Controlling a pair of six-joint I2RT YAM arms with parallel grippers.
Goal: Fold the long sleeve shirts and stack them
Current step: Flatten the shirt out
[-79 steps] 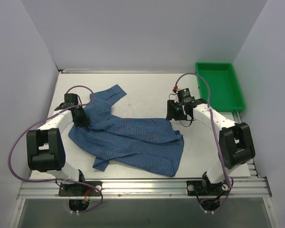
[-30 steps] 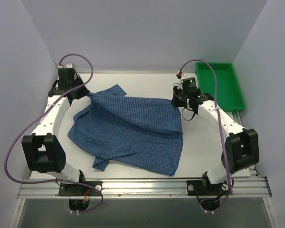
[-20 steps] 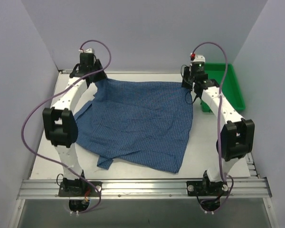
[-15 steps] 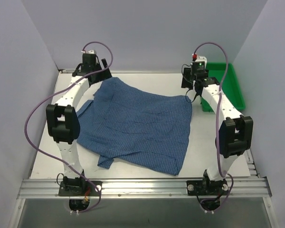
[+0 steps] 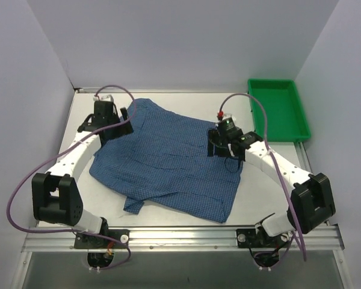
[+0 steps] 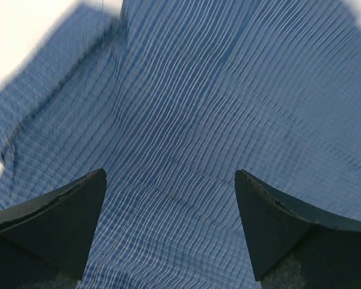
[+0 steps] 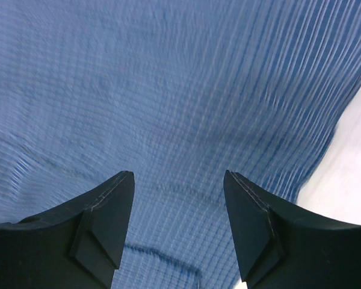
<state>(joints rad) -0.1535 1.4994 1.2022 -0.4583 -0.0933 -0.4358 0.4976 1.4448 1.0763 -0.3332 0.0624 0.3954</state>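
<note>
The blue fine-checked long sleeve shirt [image 5: 168,162] lies spread flat across the middle of the white table [image 5: 271,192]. My left gripper [image 5: 123,120] hovers over its far left corner, jaws wide open with only cloth [image 6: 216,120] below them. My right gripper [image 5: 219,146] hangs above the shirt's right side, open too, and nothing sits between its fingers [image 7: 253,223]. In the right wrist view the shirt [image 7: 168,90] fills the frame, and its edge meets bare table at the right.
A green tray [image 5: 280,108] stands at the far right corner of the table. Pale walls enclose the table on the left, back and right. A metal rail [image 5: 180,238] runs along the near edge by the arm bases.
Both grippers let go of the shirt's far edge, which dropped flat onto the table. The arms then drew back toward me over the cloth.
</note>
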